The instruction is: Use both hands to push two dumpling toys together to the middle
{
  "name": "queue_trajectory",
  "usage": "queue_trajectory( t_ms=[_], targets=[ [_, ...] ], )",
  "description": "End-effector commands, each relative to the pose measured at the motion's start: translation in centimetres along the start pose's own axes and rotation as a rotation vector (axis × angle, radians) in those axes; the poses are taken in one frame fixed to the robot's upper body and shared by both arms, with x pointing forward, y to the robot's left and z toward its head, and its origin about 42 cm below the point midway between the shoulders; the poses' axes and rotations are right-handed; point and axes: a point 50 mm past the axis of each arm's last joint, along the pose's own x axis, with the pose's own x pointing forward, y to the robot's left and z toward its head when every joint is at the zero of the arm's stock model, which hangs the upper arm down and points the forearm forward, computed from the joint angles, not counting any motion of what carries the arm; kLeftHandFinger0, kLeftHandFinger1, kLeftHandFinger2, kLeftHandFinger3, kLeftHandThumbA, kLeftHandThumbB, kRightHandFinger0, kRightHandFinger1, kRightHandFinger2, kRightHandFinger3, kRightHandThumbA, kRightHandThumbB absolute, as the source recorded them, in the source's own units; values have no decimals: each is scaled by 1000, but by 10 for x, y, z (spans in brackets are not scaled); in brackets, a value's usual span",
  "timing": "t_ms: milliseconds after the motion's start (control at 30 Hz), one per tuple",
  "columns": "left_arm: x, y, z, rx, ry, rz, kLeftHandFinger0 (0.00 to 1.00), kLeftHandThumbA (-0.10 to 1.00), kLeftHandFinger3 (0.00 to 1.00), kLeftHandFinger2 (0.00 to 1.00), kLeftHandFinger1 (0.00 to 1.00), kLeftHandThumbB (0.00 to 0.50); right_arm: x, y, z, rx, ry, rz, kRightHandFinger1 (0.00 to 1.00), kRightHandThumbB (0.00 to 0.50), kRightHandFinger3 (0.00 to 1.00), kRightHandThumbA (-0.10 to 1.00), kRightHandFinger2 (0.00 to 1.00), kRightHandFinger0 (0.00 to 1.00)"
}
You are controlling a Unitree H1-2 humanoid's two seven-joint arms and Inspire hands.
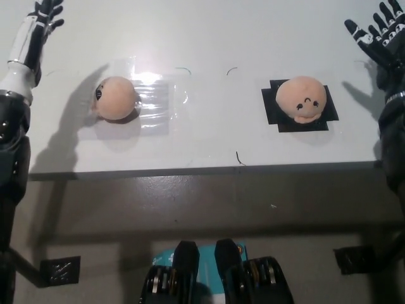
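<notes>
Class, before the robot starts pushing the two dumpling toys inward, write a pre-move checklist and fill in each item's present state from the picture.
1. Left hand outside the left dumpling toy, open: ok.
2. Right hand outside the right dumpling toy, open: ok.
3. Hands touching the toys: not ok, both apart.
4. Table between the toys free of obstacles: ok.
5. Right toy on the black patch, left toy at the clear film's edge: ok.

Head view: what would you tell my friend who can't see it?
Two round peach plush dumpling toys, one left and one right, sit apart on a white table. The left hand and right hand are raised open, outside them.
</notes>
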Motion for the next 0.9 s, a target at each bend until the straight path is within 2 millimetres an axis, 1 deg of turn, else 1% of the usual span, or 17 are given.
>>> queue_trajectory(
  t_ms=[0,67,100,167,233,333,433,467,500,567,600,633,667,700,767,800,867],
  targets=[
    [26,14,29,33,-97,6,1000,1000,1000,1000,1000,329,22,13,27,166,5,45,1000,168,1000,1000,1000,1000],
    [27,12,26,38,-89,1,1000,1000,1000,1000,1000,301,22,12,22,194,31,40,1000,175,1000,1000,1000,1000],
    [27,10,24,34,-80,-8,1000,1000,1000,1000,1000,300,20,10,19,192,37,31,1000,175,1000,1000,1000,1000],
    [26,6,19,22,-62,-19,1000,1000,1000,1000,1000,301,16,7,12,194,53,30,1000,180,1000,1000,1000,1000],
    [25,4,16,14,-46,-24,1000,1000,1000,1000,1000,325,14,7,7,198,68,21,1000,198,1000,1000,1000,1000],
    [25,4,13,23,-26,-24,1000,1000,1000,1000,1000,329,11,8,1,189,81,18,1000,196,1000,1000,1000,1000],
    [19,0,3,13,-4,-27,1000,1000,1000,1000,1000,325,8,6,-3,199,92,13,1000,208,1000,1000,1000,1000],
    [13,-1,-4,13,9,-28,1000,1000,1000,1000,1000,325,6,5,-7,203,99,15,1000,198,1000,1000,1000,1000],
    [9,-1,-8,17,14,-27,1000,1000,1000,1000,1000,331,4,5,-10,203,104,18,1000,200,1000,1000,1000,1000],
    [4,-4,-13,24,26,-30,1000,1000,1000,1000,1000,316,1,4,-14,200,110,28,1000,200,1000,1000,1000,1000],
    [7,0,-10,34,16,-23,1000,1000,1000,1000,1000,299,4,10,-11,209,104,37,1000,197,1000,1000,1000,1000],
    [6,-3,-11,43,17,-28,1000,1000,1000,1000,1000,286,3,11,-12,215,108,35,1000,196,1000,1000,1000,1000],
    [3,-6,-13,47,20,-34,1000,1000,1000,1000,1000,297,2,11,-15,219,112,33,1000,184,1000,1000,1000,1000],
    [0,-11,-15,53,19,-43,1000,1000,1000,1000,1000,304,1,12,-17,224,120,33,1000,190,1000,1000,1000,1000],
    [-7,-20,-22,53,24,-63,1000,1000,1000,1000,1000,295,-4,14,-25,223,126,41,1000,175,1000,1000,1000,1000],
    [-8,-20,-22,55,22,-65,1000,1000,1000,1000,1000,297,-5,15,-25,222,126,43,1000,174,1000,1000,1000,1000],
    [-13,-31,-25,43,22,-73,1000,1000,1000,1000,1000,301,-7,18,-29,215,124,54,1000,180,1000,1000,1000,1000]
  ],
)
